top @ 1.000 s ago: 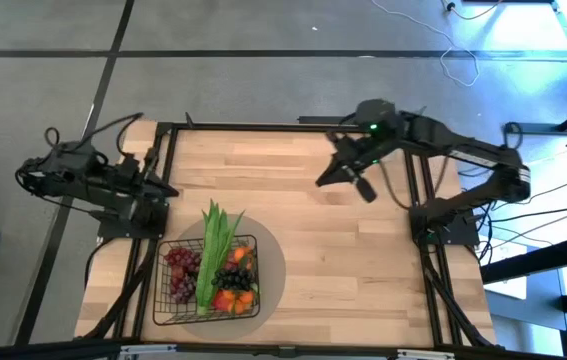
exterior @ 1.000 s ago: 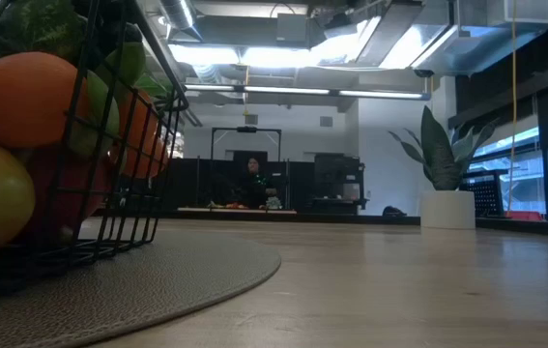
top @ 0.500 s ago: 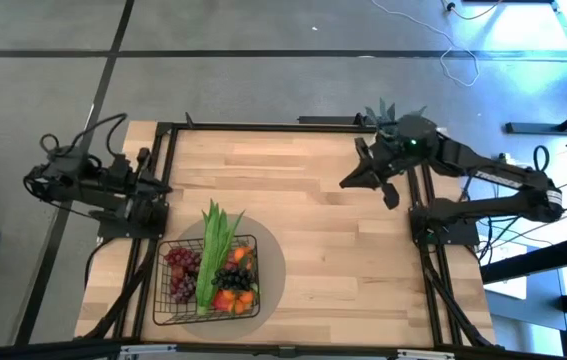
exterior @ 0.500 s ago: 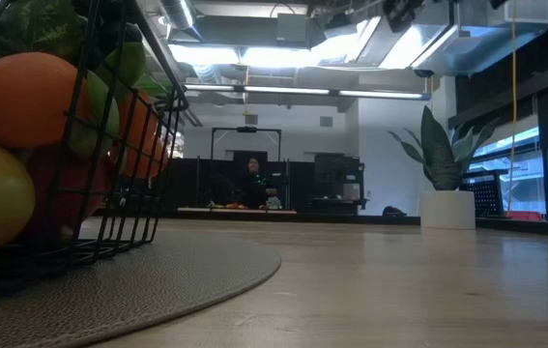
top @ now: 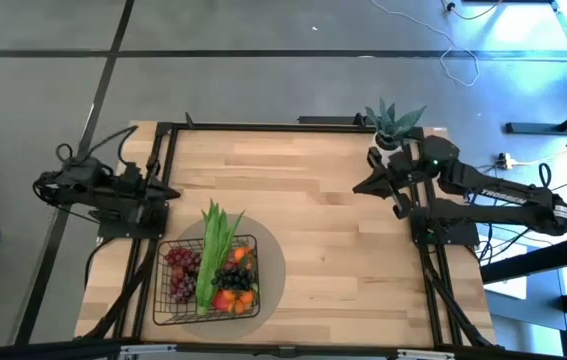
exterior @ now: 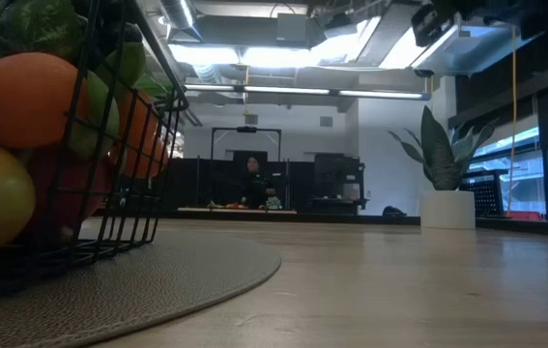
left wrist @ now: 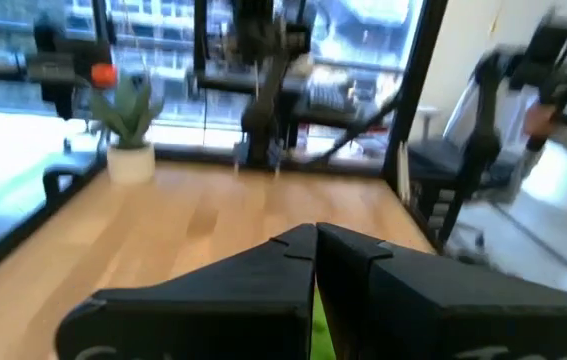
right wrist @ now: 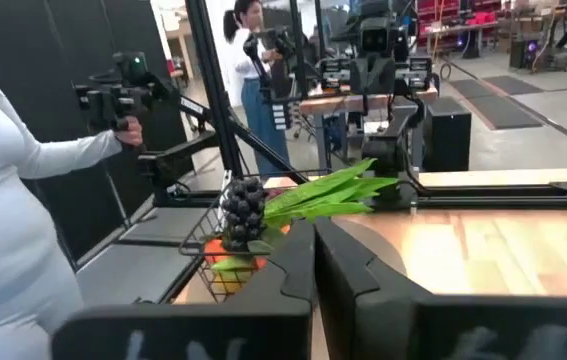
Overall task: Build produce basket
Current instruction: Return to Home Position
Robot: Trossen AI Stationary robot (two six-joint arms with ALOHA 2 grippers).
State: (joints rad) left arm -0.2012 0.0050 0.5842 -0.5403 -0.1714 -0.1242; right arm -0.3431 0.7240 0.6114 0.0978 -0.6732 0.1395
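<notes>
The square black wire basket (top: 208, 283) stands on a round grey mat near the table's near-left corner. It holds a long green bunch (top: 217, 243), red grapes (top: 181, 268), dark grapes (top: 231, 275) and orange and red fruit (top: 236, 297). The low view shows the basket (exterior: 119, 145) close up, with an orange fruit (exterior: 27, 97) inside. My left gripper (left wrist: 315, 232) is shut and hovers at the table's left edge, just beyond the basket's far-left corner. My right gripper (right wrist: 313, 228) is shut and held above the table's right edge, far from the basket (right wrist: 225, 250).
A spiky green plant in a white pot (top: 395, 122) stands at the far-right corner, beside my right arm. The mat (exterior: 187, 275) reaches out past the basket. Bare wooden tabletop (top: 323, 240) lies between the basket and the right edge. People (right wrist: 23, 200) stand beyond the table.
My right arm has drawn back from over the far middle of the table toward the right edge, folding in beside the potted plant. Its fingers stay shut. The basket and produce have not moved.
</notes>
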